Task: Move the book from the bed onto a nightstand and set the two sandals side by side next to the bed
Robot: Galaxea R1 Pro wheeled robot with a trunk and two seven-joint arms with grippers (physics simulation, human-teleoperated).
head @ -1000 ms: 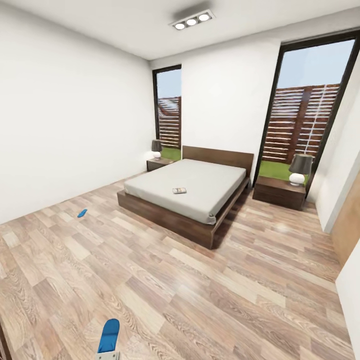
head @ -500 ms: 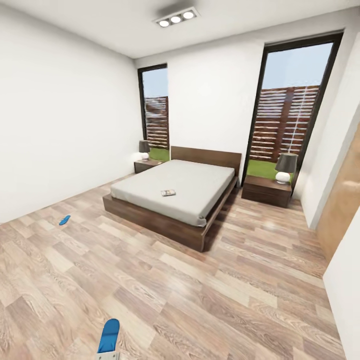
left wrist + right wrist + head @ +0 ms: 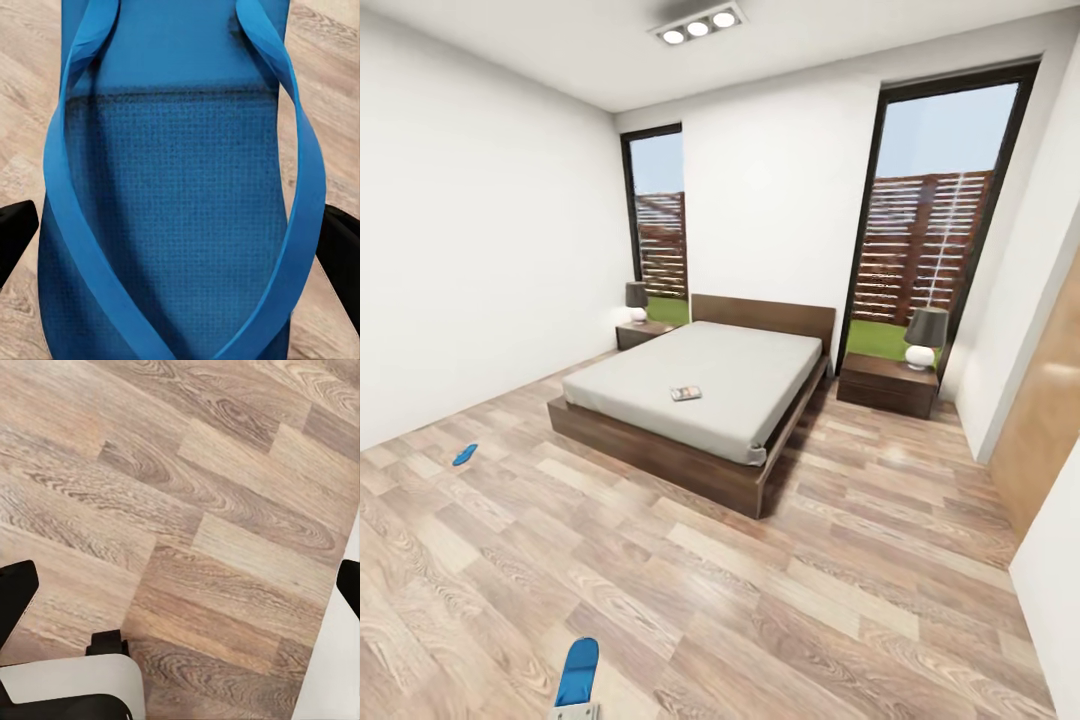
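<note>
Sandal [image 3: 176,195] number one sits clamped in my left gripper [image 3: 180,247], its long axis running straight ahead. My right gripper [image 3: 180,592] hangs wide open over bare floor. Its mate [image 3: 465,455] lies far off left; the bed [image 3: 690,400] stands ahead, bearing the book [image 3: 685,393].

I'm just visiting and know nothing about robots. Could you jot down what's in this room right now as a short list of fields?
Room: white-walled bedroom with wood-plank floor
Bed: dark-brown wooden platform bed with light-grey mattress
Book: small thin paperback lying on the mattress
Nightstands: two dark-brown cabinets, each bearing a lamp
Sandals: one bright-blue flat sandal on the floor; the other between the left gripper's fingers
Right gripper: open above the floor
</note>
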